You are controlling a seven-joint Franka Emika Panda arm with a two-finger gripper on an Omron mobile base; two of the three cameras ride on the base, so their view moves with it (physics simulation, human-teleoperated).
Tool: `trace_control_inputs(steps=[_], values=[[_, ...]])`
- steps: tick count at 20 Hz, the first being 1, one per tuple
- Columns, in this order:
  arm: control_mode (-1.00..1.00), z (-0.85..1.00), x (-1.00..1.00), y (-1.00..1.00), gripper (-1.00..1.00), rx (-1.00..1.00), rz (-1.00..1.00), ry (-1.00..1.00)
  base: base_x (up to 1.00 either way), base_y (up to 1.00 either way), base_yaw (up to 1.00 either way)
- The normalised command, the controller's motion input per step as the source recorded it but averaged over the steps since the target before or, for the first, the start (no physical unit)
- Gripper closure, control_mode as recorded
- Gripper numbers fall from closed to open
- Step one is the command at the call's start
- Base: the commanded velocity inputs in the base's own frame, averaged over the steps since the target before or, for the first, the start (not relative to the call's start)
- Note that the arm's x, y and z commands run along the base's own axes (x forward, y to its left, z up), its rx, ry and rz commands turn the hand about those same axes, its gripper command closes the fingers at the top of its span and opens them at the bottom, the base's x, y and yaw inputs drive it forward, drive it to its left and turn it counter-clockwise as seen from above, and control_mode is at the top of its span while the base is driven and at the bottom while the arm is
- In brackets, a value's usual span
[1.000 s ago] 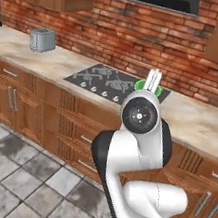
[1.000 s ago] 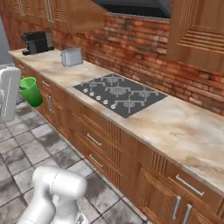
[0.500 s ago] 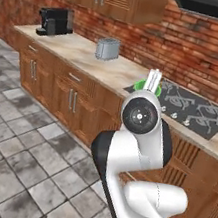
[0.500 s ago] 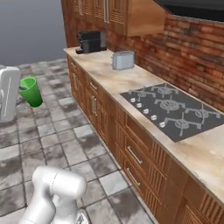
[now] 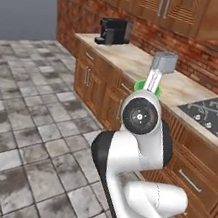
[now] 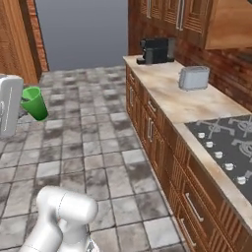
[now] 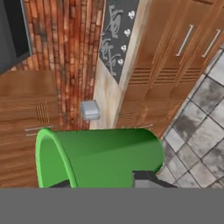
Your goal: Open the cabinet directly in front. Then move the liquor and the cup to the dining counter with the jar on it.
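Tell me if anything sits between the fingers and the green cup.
Nothing visible does. The small bright green plastic cup lies right at the dark fingers in the hand view, and it rides beside the white hand above the tiled floor in the right base view.

base turned left, coffee machine (image 5: 113, 31) and floor (image 5: 27, 96) now ahead

One green cup (image 6: 34, 102) at the gripper (image 7: 109, 181); beyond it, one toaster (image 6: 193, 77), one coffee machine (image 6: 154, 50), one hob (image 6: 227, 142).
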Motion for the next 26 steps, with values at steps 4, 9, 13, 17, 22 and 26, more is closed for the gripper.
trace_control_inputs(steps=[4, 9, 13, 17, 22, 26], values=[[1.0, 0.0, 0.0, 0.0, 1.0, 0.0, 0.0, 0.0, 0.41, 0.54, 0.42], [1.0, 0.0, 0.0, 0.0, 1.0, 0.0, 0.0, 0.0, 0.4, 0.54, 0.43], [1.0, 0.0, 0.0, 0.0, 1.0, 0.0, 0.0, 0.0, 0.51, 0.45, 0.43], [1.0, 0.0, 0.0, 0.0, 1.0, 0.0, 0.0, 0.0, 0.82, 0.2, 0.42], [1.0, 0.0, 0.0, 0.0, 1.0, 0.0, 0.0, 0.0, 1.0, 0.03, 0.41], [1.0, 0.0, 0.0, 0.0, 1.0, 0.0, 0.0, 0.0, 1.0, 0.0, 0.43]])
